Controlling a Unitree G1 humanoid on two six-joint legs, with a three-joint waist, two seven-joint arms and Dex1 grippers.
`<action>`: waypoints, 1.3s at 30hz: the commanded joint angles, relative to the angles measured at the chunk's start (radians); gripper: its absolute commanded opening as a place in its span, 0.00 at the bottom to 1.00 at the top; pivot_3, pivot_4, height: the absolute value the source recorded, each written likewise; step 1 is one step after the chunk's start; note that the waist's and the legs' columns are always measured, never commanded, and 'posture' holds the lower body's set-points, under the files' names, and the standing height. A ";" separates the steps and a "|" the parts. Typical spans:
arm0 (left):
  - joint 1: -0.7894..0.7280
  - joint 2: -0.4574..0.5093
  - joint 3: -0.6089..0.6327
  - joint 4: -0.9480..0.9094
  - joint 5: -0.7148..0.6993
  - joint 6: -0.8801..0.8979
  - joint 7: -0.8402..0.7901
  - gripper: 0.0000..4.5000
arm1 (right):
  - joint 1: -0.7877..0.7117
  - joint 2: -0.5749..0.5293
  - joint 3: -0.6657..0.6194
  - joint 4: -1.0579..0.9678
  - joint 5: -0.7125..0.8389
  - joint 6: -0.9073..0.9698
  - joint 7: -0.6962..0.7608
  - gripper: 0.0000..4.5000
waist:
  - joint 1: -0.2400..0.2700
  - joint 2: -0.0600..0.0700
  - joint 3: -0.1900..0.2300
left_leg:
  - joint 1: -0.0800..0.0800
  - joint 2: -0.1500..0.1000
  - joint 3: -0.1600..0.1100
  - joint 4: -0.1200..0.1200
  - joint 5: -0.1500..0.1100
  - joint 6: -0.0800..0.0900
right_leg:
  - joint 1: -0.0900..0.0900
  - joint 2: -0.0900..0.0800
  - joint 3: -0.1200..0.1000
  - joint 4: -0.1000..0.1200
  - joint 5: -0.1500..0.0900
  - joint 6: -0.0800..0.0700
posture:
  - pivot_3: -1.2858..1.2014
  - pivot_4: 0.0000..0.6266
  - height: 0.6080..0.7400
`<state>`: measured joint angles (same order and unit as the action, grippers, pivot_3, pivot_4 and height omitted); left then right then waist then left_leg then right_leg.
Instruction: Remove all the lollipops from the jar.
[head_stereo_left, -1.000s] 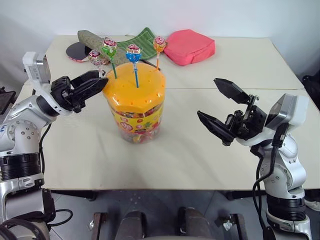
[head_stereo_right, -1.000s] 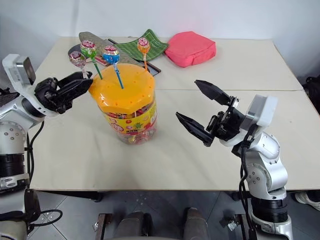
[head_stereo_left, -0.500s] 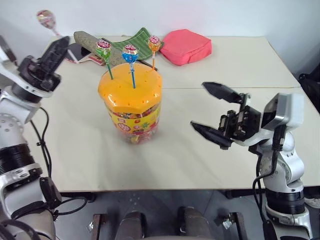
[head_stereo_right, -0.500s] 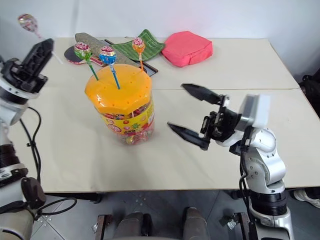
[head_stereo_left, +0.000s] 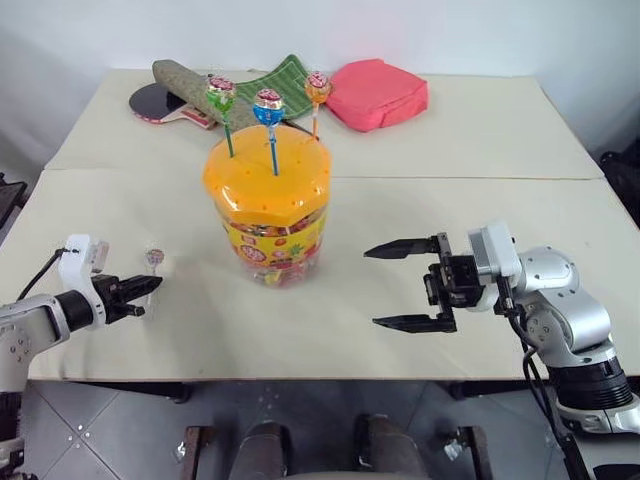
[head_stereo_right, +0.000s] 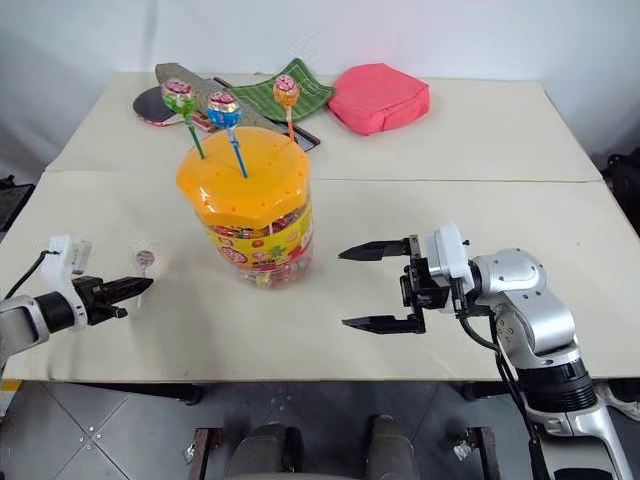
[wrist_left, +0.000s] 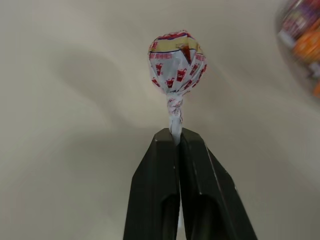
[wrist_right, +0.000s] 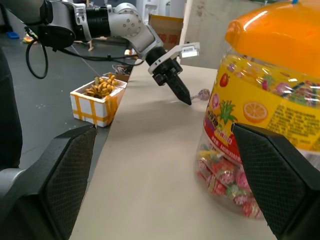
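Left gripper (head_stereo_left: 150, 284) pinches the pink lollipop (head_stereo_left: 154, 258) by its stick, head pointing past the fingertips, low over the table (head_stereo_left: 480, 140) left of the jar (head_stereo_left: 268, 205). Right gripper (head_stereo_left: 392, 285) spread wide. Three lollipops (head_stereo_left: 268, 107) stand upright in the lid.

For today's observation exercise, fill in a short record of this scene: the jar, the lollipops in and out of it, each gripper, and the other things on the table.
jar: clear tub with orange lid, upright mid-table
lollipops in lid: three, green, blue, orange
lollipop removed: pinkish lollipop, held by its stick low over the table
left gripper: shut on the pinkish lollipop, left of the jar
right gripper: open, holding nothing, right of the jar
other items: pink pouch, green cloth, paddle at the far edge
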<state>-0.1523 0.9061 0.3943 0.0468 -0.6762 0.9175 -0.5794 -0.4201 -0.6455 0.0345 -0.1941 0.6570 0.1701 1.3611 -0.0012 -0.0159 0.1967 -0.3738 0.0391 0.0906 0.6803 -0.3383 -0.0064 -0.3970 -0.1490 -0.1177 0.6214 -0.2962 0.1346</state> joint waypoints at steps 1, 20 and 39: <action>0.038 0.029 0.025 0.021 0.060 -0.039 -0.019 0.28 | -0.001 -0.002 -0.048 -0.043 0.031 -0.010 0.002 1.00 | -0.003 0.002 0.000 | 0.001 0.001 0.001 0.000 0.000 0.000 | 0.000 0.000 0.000 0.000 0.000 -0.001 | 0.52 0.24 1.00; -0.557 -0.093 -0.056 -0.004 -0.114 -0.347 -0.478 0.74 | 0.047 0.032 -0.263 -0.279 0.267 0.146 -0.323 1.00 | 0.025 -0.001 -0.002 | -0.012 0.005 0.005 0.007 -0.001 -0.002 | -0.013 0.005 0.000 0.005 -0.001 -0.002 | 0.52 0.24 1.00; -0.695 -0.180 -0.119 0.061 -0.111 -0.331 -0.500 0.01 | 0.040 0.061 -0.232 -0.274 0.226 0.119 -0.343 1.00 | 0.011 -0.001 -0.002 | -0.012 0.005 0.005 0.008 -0.001 -0.002 | -0.014 0.005 0.000 0.005 -0.001 -0.002 | 0.52 0.24 1.00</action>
<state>-0.8198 0.7234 0.2524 0.1144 -0.7799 0.5975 -1.0829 -0.3703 -0.5869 -0.1943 -0.4436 0.8818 0.3081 1.0180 0.0101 -0.0170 0.1949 -0.3863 0.0445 0.0957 0.6886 -0.3397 -0.0083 -0.4114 -0.1438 -0.1172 0.6261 -0.2970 0.1330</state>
